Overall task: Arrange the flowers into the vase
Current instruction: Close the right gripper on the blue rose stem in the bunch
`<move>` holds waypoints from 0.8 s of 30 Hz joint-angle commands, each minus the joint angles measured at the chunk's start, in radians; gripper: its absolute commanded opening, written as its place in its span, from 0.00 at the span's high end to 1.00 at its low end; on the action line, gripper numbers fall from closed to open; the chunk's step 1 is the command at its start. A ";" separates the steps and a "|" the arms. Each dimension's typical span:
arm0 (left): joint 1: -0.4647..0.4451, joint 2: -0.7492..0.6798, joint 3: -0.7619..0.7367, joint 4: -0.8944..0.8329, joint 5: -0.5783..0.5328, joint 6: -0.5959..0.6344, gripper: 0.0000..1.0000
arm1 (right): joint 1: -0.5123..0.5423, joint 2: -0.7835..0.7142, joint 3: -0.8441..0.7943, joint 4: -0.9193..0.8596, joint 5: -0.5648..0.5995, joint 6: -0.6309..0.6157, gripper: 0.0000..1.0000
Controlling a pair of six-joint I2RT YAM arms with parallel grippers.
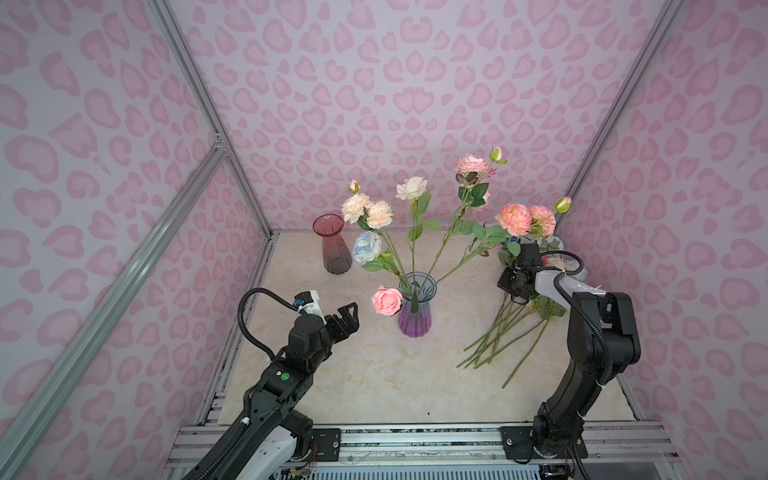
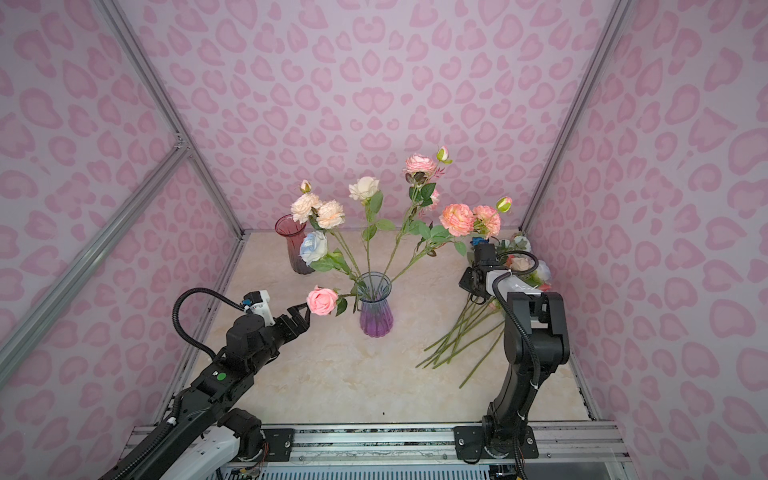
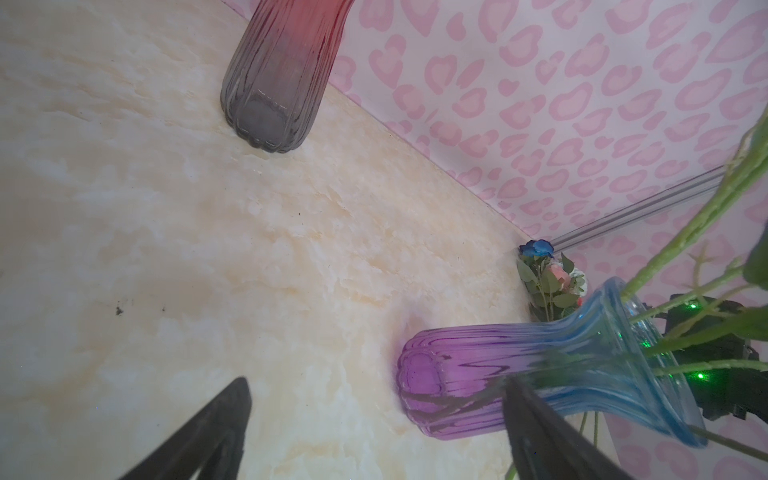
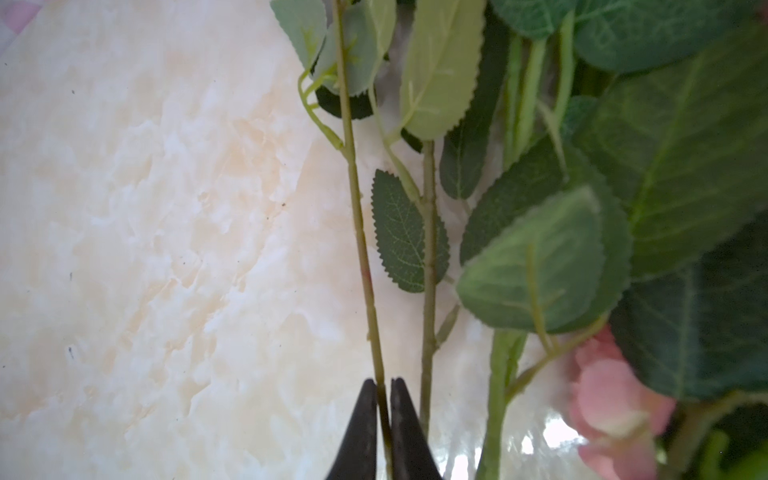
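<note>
A ribbed glass vase (image 1: 414,316), purple at its fluted base and fading to pale blue at the flared rim, stands upright near the middle of the cream, marble-patterned desk (image 1: 353,386). Some of the flowers (image 1: 411,189) already stand in it, their long green stems fanning outward. They carry ruffled peach and coral blooms, a cream rose and a pale blue one. A smooth pink rose (image 1: 386,301) droops low beside the rim.

The other flowers lie in a loose heap (image 1: 498,336) on the desk's right side, stems pointing toward the front edge. A second ribbed vase (image 1: 332,245), red shading to smoky grey, stands apart at the back left and holds nothing.

The left gripper (image 1: 351,318) hovers just left of the pink rose, its black pointed fingers spread wide and holding nothing. The right gripper (image 4: 384,382) reaches down into the heap and is pinched closed on a thin stem (image 4: 361,249) among matte, serrated leaves (image 4: 540,257).
</note>
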 commanded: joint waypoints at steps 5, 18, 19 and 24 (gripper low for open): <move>0.000 0.009 0.022 0.026 0.005 0.014 0.05 | 0.001 0.028 0.024 -0.015 0.008 -0.016 0.85; 0.002 -0.002 0.047 0.014 0.005 0.029 0.04 | 0.031 -0.251 -0.057 0.065 -0.082 -0.014 1.00; 0.001 -0.004 0.050 0.011 0.006 0.028 0.04 | 0.032 -0.284 -0.077 0.080 -0.082 -0.009 1.00; 0.002 -0.029 0.050 0.007 0.006 0.022 0.05 | 0.028 -0.480 -0.166 0.143 -0.080 -0.006 1.00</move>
